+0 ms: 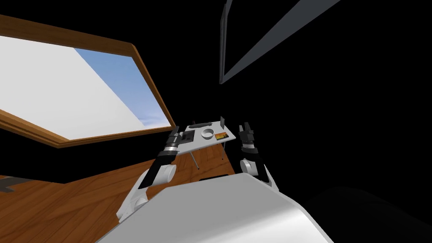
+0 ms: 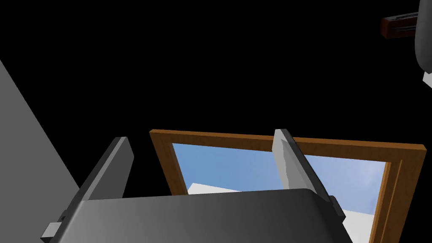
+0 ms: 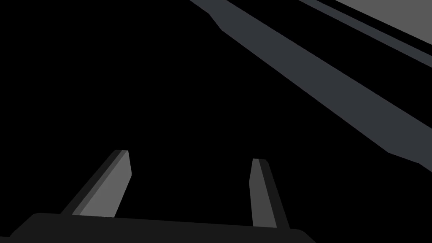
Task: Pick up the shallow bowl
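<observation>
Nothing of the pick-up is done yet, as far as I can judge. The bowl (image 1: 207, 133) sits untouched near the middle of the small table (image 1: 201, 144), between a dark flat thing (image 1: 187, 136) toward the left edge and an orange card (image 1: 221, 136) toward the right edge. A long dark object (image 1: 200, 124) lies along the far edge.

Both arms are raised on either side of the table. The left gripper (image 1: 173, 136) hangs over the near left corner, and the right gripper (image 1: 246, 128) is just off the right edge. Neither touches the bowl, so the whole reach, the closing on the rim and the lift are left.

The head view gives me the layout: bowl, table and both arms (all rather small). The wrist views give what I cannot read there, which is the finger spacing. The left gripper (image 2: 200, 143) has its fingers spread wide with nothing between them, and so does the right gripper (image 3: 190, 157). Both cameras point up and away from the table, so I would steer by the head view for now.
</observation>
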